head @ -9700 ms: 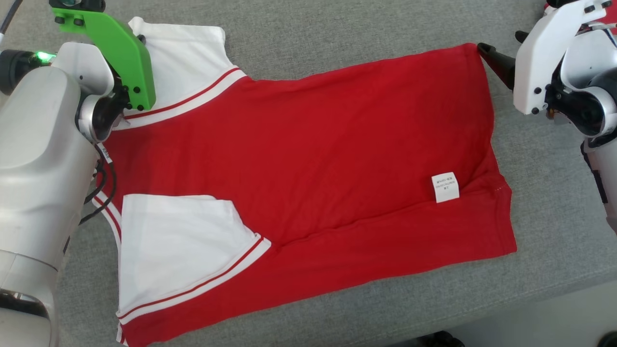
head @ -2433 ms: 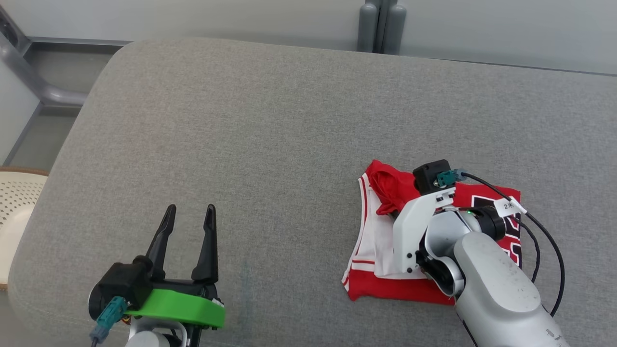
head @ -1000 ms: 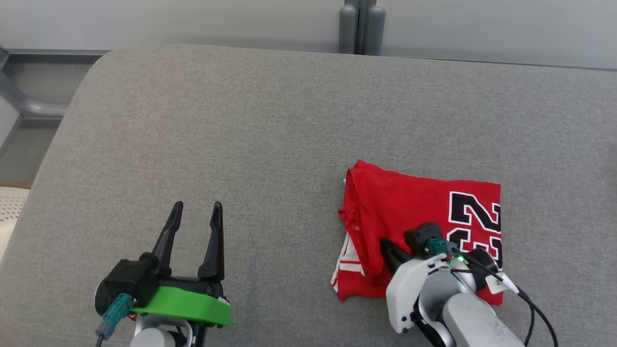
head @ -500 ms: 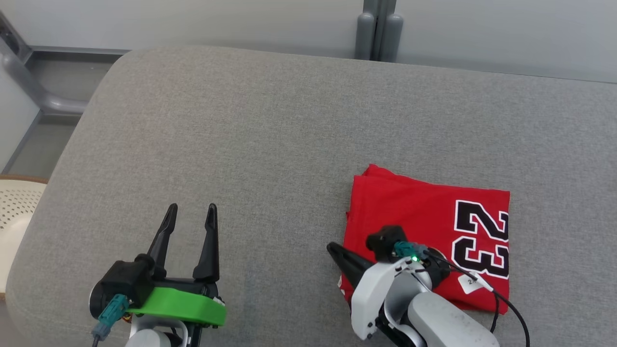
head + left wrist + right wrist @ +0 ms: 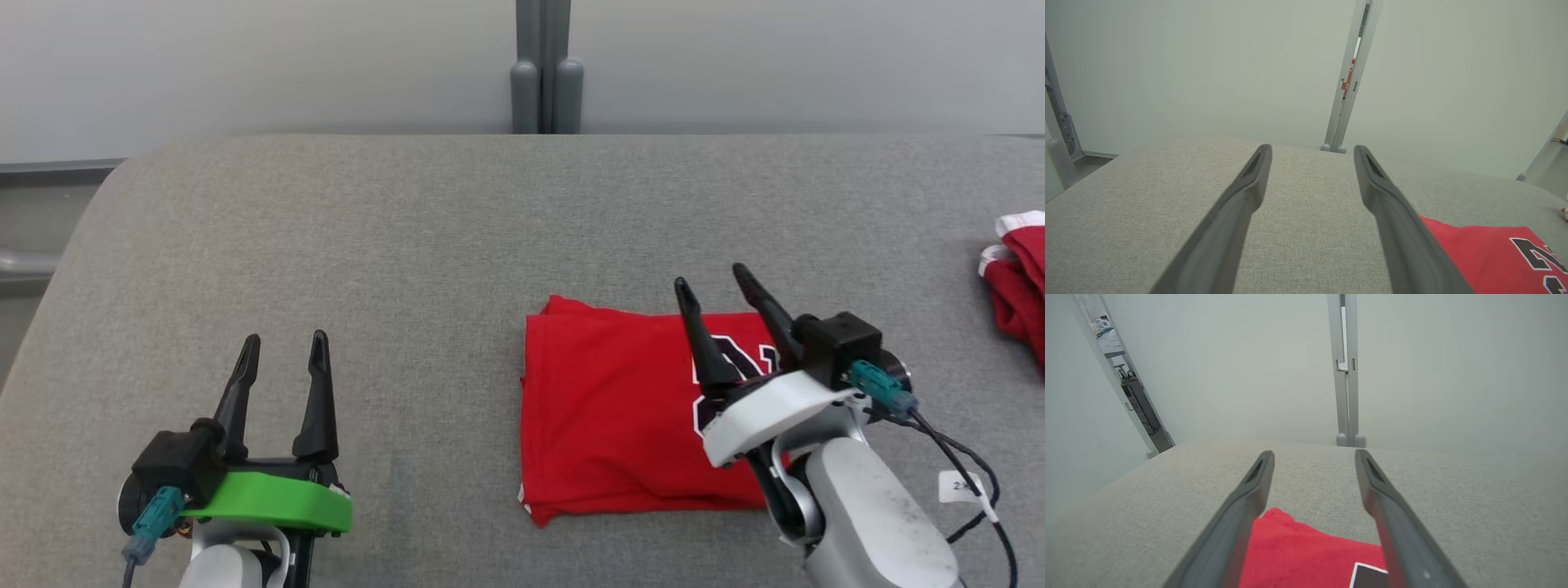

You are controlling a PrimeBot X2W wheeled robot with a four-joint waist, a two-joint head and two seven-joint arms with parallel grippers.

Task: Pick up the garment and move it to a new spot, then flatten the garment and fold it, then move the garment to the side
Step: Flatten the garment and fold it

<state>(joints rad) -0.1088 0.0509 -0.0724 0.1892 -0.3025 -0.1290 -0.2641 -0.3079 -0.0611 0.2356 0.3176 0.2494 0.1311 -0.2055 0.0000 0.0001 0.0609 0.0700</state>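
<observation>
Risk: right gripper (image 5: 709, 274), open and empty like the left gripper (image 5: 286, 336), hovers over the folded shirt (image 5: 612, 425); dipping low could snag and unfold it.

I judge this a partitioned test bay in a lab. Plain pale wall panels (image 5: 245, 65) meet at a grey metal post (image 5: 543, 82). My bench is a grey fabric-covered pad (image 5: 408, 245). Equipment stands beyond a gap (image 5: 1128, 390) between panels.
</observation>
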